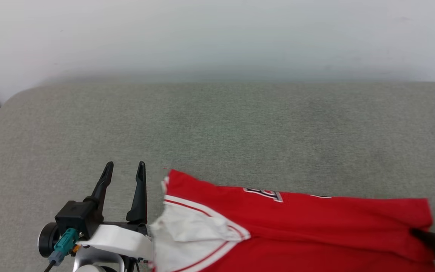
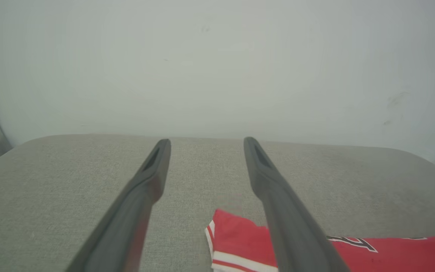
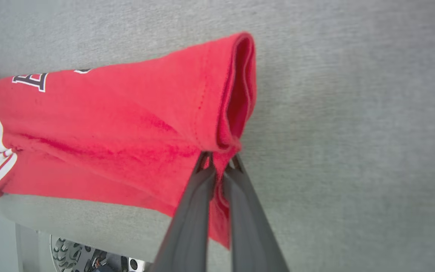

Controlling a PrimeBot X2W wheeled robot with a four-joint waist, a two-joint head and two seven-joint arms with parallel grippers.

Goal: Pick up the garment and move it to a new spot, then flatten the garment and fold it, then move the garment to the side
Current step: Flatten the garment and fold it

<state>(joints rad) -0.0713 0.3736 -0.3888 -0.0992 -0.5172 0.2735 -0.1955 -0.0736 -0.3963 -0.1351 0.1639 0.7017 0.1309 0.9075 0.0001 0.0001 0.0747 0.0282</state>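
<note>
Right wrist view, right tool (image 3: 220, 158) clamped on garment (image 3: 127, 124), left tool (image 1: 125, 164) apart, beside it

garment (image 1: 315, 223): red, white sleeve, red-white striped trim | cushion (image 1: 217, 128): grey-green | left pincer (image 1: 125, 164): black

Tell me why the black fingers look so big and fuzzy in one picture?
Left wrist view: the left arm's fingers sit right by the lens, so they look huge and smeary low down. Right wrist view: stitching on the garment is crisp, the right arm's fingers pinching it a bit soft. Head view: the far edge of the grey cushion fades hazily into the wall.
</note>
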